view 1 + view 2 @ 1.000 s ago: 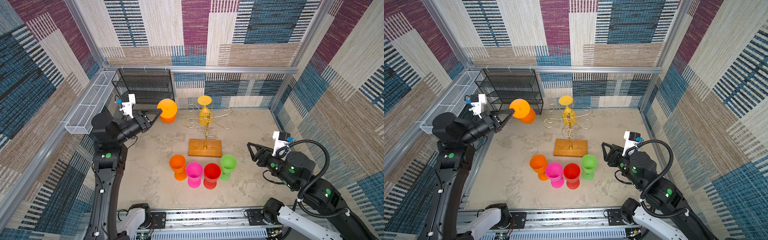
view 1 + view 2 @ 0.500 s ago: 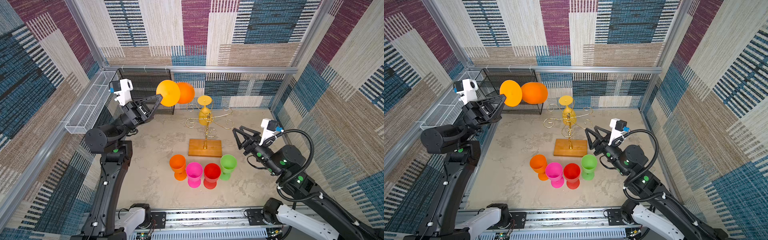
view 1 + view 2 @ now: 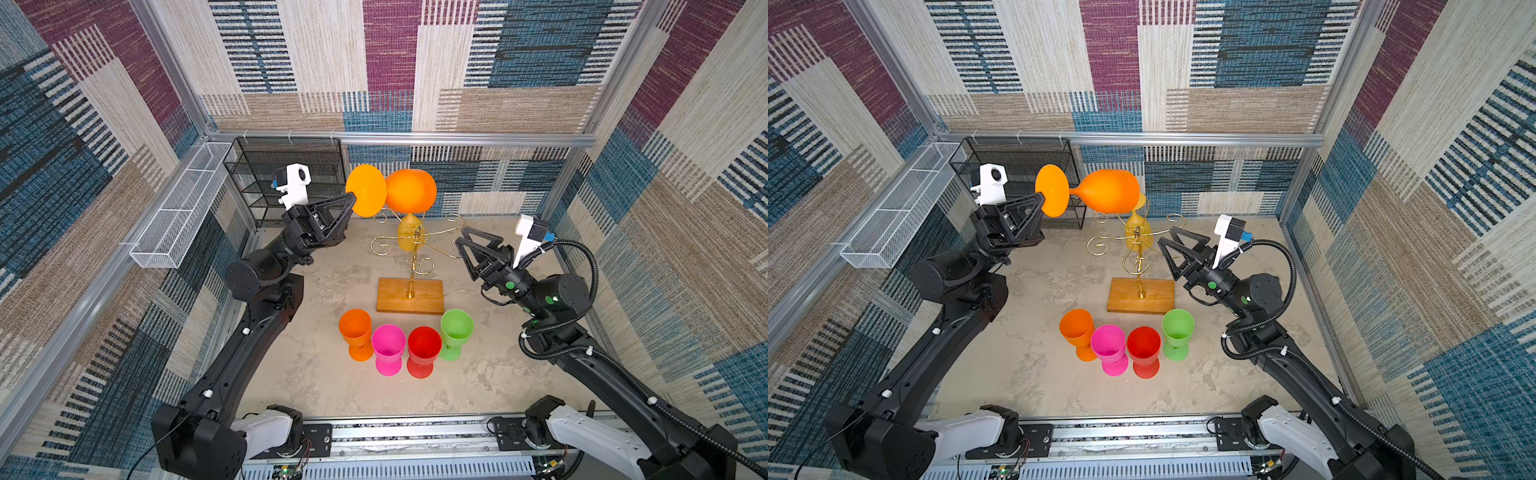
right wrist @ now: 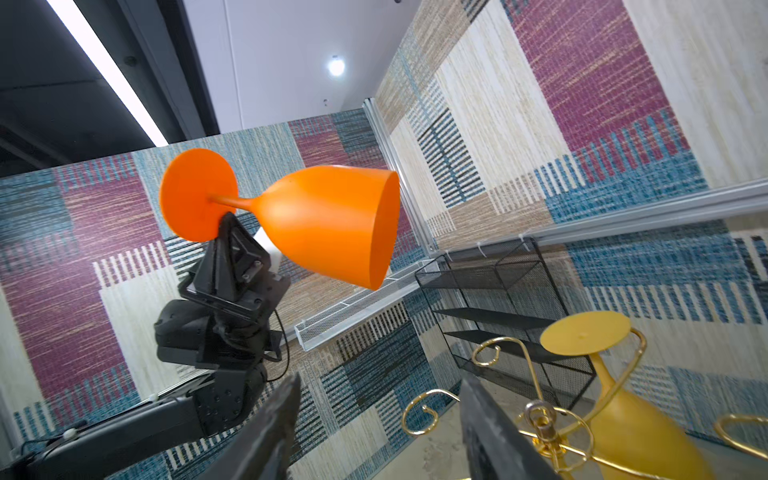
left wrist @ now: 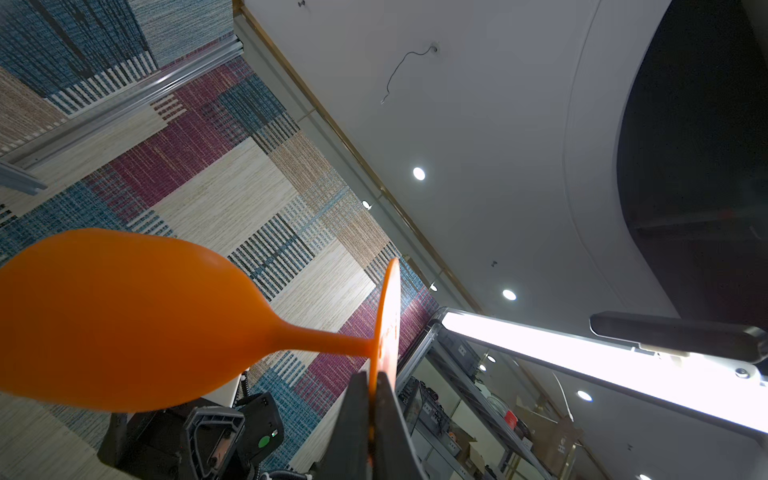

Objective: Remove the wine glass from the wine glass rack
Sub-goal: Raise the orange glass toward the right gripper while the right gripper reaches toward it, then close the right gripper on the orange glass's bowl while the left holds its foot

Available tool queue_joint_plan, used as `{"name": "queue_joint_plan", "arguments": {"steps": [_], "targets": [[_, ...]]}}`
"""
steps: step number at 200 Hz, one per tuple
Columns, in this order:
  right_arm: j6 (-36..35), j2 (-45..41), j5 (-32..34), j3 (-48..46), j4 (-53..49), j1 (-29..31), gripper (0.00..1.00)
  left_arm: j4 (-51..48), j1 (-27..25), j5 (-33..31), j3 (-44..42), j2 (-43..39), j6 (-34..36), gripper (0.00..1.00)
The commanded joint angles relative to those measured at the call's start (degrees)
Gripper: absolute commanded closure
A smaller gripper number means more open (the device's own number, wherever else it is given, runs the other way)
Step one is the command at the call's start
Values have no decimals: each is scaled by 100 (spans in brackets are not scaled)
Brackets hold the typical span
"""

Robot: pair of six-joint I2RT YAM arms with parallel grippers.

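Wine glass rack point(image 3: 415, 253) holding yellow glass point(image 3: 406, 237), left claw point(image 3: 352, 199) pinching orange wine glass point(image 3: 409, 189), raised higher, right claw point(image 3: 462, 239) spread, empty, nearer at rack's 3 o'clock

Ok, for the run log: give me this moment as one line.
left tool: shut on orange wine glass foot, sideways aloft | right tool: open, empty, near wine glass rack | yellow wine glass: hanging on rack

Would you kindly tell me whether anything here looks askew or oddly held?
Yes: the orange wine glass lies sideways in mid-air, pinched by the left gripper only at the edge of its foot, the bowl sticking out unsupported. That grip looks precarious. The yellow glass hanging upside down on the rack seems normal.
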Motion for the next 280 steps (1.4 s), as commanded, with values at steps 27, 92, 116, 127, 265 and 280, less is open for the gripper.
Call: {"name": "queue_joint_plan", "arguments": {"steps": [27,92,116,127,265,280], "targets": [[1446,1006,-1780,406,2215,-712,38,1005,-280,-449,-226,276,-361,100],[2121,1990,-2425,946,3241,-887,39,1007,-437,-582,-451,344,-271,100],[2166,2109,-2498,1059,3355,-888,40,1008,-548,-578,-473,451,-262,100],[2189,2149,-2524,1105,3390,-888,41,1008,-580,-591,-482,481,-245,100],[2499,2338,-2557,1021,3982,-903,59,1008,-885,-838,-567,737,-322,100],[2445,2273,-2521,932,3945,-901,61,1008,-898,-876,-587,779,-352,100]]}}
